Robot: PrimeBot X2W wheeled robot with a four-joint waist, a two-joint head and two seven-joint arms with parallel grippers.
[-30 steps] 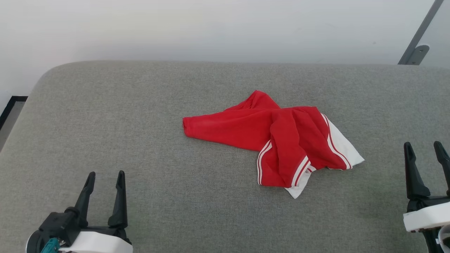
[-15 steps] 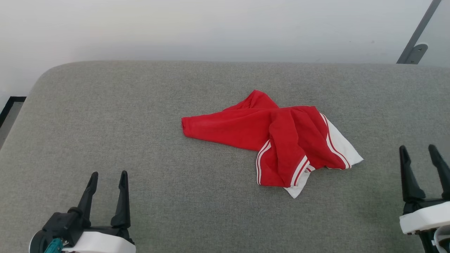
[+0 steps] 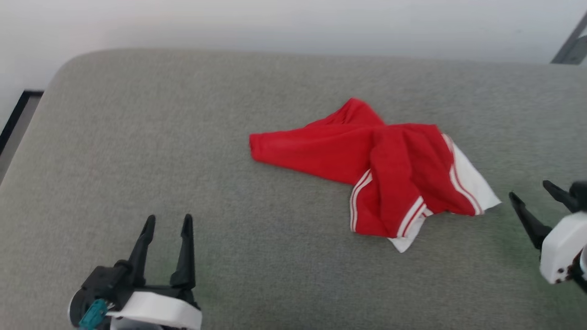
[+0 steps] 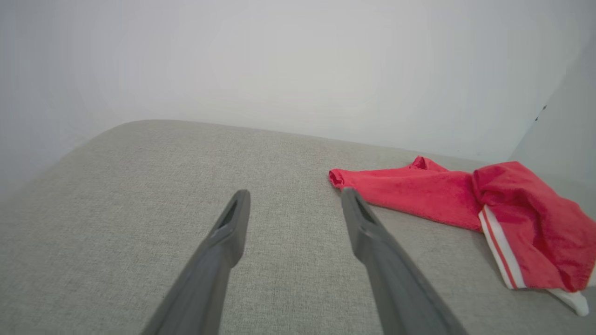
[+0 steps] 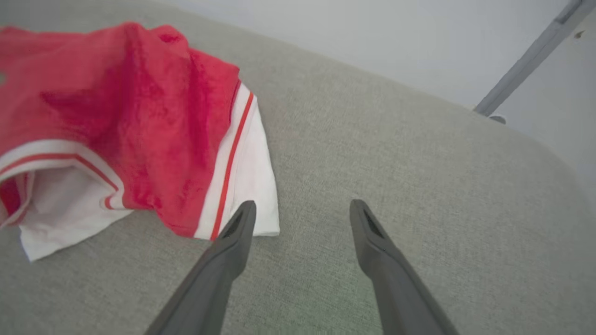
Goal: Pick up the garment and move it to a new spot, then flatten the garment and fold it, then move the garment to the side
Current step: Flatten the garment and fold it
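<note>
The garment (image 3: pixel 367 156) lies crumpled a little right of the middle of the grey fabric-covered table (image 3: pixel 137 137). It is a red short-sleeved shirt. One red part stretches out flat to the left, and the bunched right half is folded over itself. A white panel edged with red and white stripes sticks out at its right side, and a second white corner pokes out at its near edge. Nothing holds it.

The right claw (image 3: pixel 530 189) hangs over the table just right of that white panel, with its two dark fingers spread wide and empty. In the right wrist view, one finger of this claw (image 5: pixel 302 204) ends close beside the panel's corner on the shirt (image 5: pixel 116 93); contact cannot be made out there.

The left claw (image 3: pixel 168 220) sits at the near left, well apart from the shirt, also wide and empty. In the left wrist view, its fingers (image 4: pixel 295 193) frame bare fabric, with the shirt (image 4: pixel 419 195) off to the right.

A pale wall (image 3: pixel 275 23) rises behind the table, and a grey metal post (image 3: pixel 571 46) slants at the far right.
</note>
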